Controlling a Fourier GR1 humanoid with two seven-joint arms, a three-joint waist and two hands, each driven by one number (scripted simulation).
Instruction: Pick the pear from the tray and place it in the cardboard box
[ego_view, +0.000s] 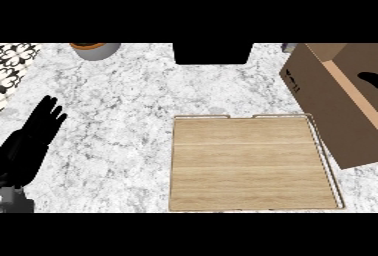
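A square wooden tray (251, 162) with a thin metal rim lies on the marble counter, right of centre; nothing rests on it. No pear shows anywhere in the head view. The cardboard box (336, 100) stands at the right edge, just beyond the tray's right rim, its open top facing up and partly cut off by the view. My left hand (33, 137) rests at the left edge, fingers straight and pointing up, holding nothing. A fingertip of my right hand appears at the right edge, over the cardboard box.
A grey pot with an orange rim (94, 50) stands at the back left. A black block (212, 52) sits at the back centre. A patterned tile strip (15, 62) runs along the far left.
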